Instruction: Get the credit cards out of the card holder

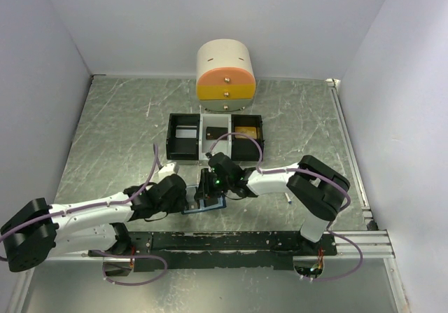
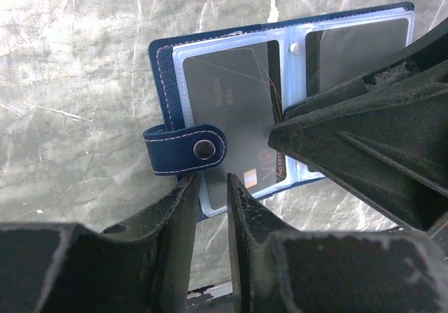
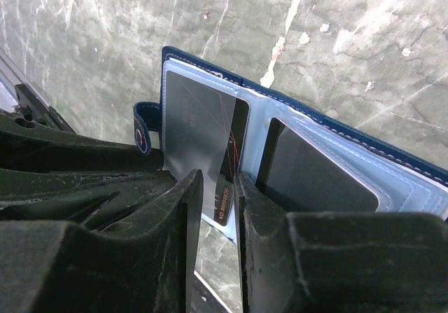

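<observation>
Our left tool (image 2: pixel 211 183) pinches the card holder (image 2: pixel 161 68), the right tool (image 3: pixel 219 180) straddles a credit card (image 3: pixel 199 124); we should pull it slowly, along its pocket.

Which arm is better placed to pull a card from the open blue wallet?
Likely right: the right gripper straddles the dark card in the navy folding card holder; the left gripper sits by the clasp tab.

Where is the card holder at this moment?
Top view: the card holder lies open on the table near the front edge, where the left gripper and right gripper meet.
</observation>
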Controlling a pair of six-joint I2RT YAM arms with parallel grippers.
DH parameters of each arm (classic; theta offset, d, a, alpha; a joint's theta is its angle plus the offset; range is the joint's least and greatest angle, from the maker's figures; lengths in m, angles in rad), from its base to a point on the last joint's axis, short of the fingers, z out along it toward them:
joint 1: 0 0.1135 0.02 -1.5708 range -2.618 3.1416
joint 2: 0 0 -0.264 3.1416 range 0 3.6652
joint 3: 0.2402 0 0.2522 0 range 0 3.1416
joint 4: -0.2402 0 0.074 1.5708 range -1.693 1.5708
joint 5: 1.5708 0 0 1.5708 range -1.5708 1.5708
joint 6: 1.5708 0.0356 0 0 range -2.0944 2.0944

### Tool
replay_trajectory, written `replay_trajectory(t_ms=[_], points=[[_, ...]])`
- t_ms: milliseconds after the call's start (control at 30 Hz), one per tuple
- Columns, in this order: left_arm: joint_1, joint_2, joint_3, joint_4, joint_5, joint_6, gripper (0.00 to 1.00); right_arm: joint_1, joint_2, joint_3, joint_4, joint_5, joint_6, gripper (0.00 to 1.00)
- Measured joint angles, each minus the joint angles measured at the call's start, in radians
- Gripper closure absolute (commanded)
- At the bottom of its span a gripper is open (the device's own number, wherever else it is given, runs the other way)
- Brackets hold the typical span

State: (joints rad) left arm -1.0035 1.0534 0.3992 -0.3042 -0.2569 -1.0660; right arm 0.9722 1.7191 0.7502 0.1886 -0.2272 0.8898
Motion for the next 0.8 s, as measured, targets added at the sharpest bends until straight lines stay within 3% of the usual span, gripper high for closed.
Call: replay_trajectory(t_ms=[200,433,567,800], points=[[-0.002,0.026,0.005,-0.001,-0.009,-0.011,0.82,0.003,-0.001,0.000,0.001,0.002,0.001,0.76],[-0.026,-0.009,-0.011,-0.017,-0.039,-0.045,0.83,-0.004,-0.005,-0.039,0.069,-0.035,0.025,0.80],[-0.027,-0.029,-0.031,-0.007,-0.038,-0.050,0.83,-0.005,-0.012,-0.063,0.095,-0.042,0.056,0.75],[-0.028,0.004,-0.034,0.050,-0.028,-0.053,0.83,-0.002,-0.030,-0.018,-0.017,0.046,0.042,0.74]])
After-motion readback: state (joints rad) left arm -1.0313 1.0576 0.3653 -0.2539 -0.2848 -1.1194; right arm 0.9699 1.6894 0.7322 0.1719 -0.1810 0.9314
